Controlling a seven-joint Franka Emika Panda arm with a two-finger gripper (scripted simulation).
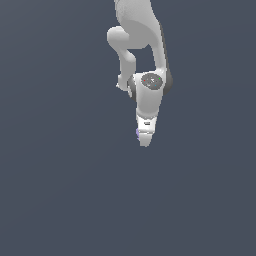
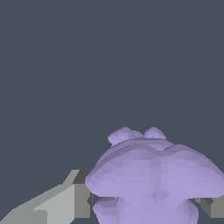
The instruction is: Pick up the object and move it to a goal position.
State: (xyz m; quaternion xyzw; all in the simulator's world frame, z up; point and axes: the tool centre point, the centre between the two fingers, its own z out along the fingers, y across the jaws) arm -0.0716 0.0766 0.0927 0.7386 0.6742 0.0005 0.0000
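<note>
One plain dark grey-blue ground (image 1: 60,190) fills nearly all of the exterior view, with no edge or marking on it. Against it, the white arm (image 1: 137,30) comes down from the top edge, a little right of centre, bends at a rounded elbow, and ends in a wrist with a round dark-grey cap (image 1: 152,81) facing the camera. Below the wrist, near the middle of the frame, the claw (image 1: 145,141) points downward; seen from this side it narrows to one pale tip, so the gap between its fingers is hidden there.

The small pale purple lump (image 1: 138,132) shows only as a speck at the exterior view's left edge of the claw, just above the tip and touching it.

In the wrist view the lump (image 2: 153,175) is close to the camera and fills the lower right part of the frame: a wide, bumpy, cap-like top over a narrower rounded part. A grey finger (image 2: 65,201) lies against one side of it and a second finger (image 2: 212,205) against the other, so the claw is pinching the lump between them.
</note>
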